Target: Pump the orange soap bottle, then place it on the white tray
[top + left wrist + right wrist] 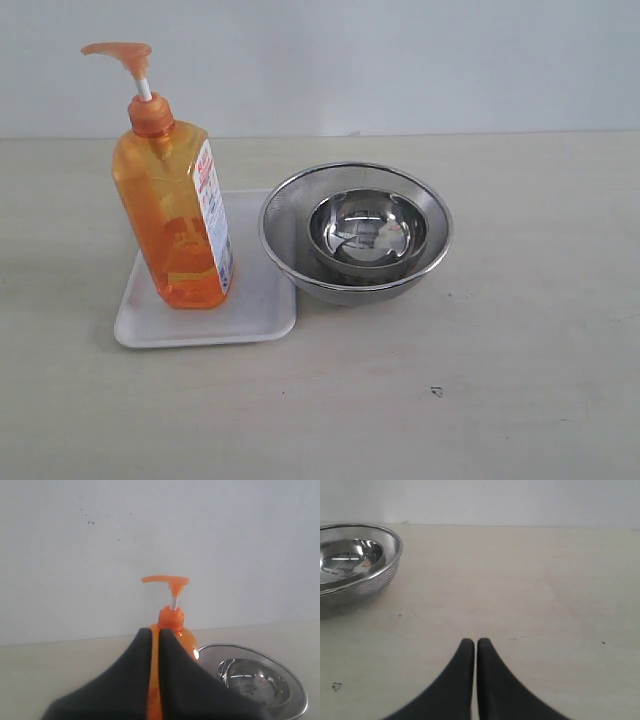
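A tall orange plastic pump bottle (175, 220) is stood on a flat white tray (262, 305); left tool (155, 631) and right tool (473, 641) are pinched closed, empty.

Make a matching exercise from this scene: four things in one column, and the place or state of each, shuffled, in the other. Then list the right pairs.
Column one:
1. soap bottle
2. small steel bowl
3. white tray
4. right end effector

Column two:
A. shut, holding nothing
B. lying flat under the bottle
C. nested inside the mesh strainer
D. standing upright on the tray

Pairs: 1-D, 2-C, 3-B, 4-A.
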Motion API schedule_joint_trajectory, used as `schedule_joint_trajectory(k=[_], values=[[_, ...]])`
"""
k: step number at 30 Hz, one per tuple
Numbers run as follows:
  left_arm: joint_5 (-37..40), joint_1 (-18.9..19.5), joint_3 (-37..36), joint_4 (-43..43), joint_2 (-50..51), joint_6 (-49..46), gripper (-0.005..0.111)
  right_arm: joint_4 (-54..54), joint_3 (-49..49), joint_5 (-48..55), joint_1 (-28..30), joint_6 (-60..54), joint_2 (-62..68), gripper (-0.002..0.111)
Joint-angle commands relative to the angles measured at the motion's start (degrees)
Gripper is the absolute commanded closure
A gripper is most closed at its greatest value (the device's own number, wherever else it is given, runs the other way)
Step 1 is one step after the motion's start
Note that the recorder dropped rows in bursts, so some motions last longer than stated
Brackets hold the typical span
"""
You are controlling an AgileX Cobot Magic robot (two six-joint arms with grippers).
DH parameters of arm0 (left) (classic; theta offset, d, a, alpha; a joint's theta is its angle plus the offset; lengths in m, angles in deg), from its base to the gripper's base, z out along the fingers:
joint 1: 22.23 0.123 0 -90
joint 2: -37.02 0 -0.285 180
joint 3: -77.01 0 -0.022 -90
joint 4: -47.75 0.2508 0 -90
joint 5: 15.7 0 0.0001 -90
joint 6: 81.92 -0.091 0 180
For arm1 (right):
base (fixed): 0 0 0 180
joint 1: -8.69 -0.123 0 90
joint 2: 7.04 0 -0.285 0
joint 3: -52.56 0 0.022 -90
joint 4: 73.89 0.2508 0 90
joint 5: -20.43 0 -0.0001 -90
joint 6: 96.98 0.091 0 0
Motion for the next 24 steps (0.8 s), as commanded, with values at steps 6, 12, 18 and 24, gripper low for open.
schedule_joint_trajectory(k=[6, 12, 18, 24], values=[[-0.49, 0.0, -0.38, 0.04, -0.41, 0.62, 0.102, -0.3, 0.01, -0.12, 0.11, -2.87, -0.35, 0.108], [-0.49, 0.0, -0.38, 0.04, -0.41, 0.62, 0.102, -0.3, 0.01, -0.22, 0.11, -2.73, -0.35, 0.108], [-0.49, 0.0, -0.38, 0.04, -0.41, 0.62, 0.102, -0.3, 0.01, -0.22, 0.11, -2.62, -0.35, 0.108], [-0.49, 0.0, -0.38, 0.04, -0.41, 0.62, 0.102, -0.3, 0.01, -0.22, 0.11, -2.62, -0.35, 0.108]])
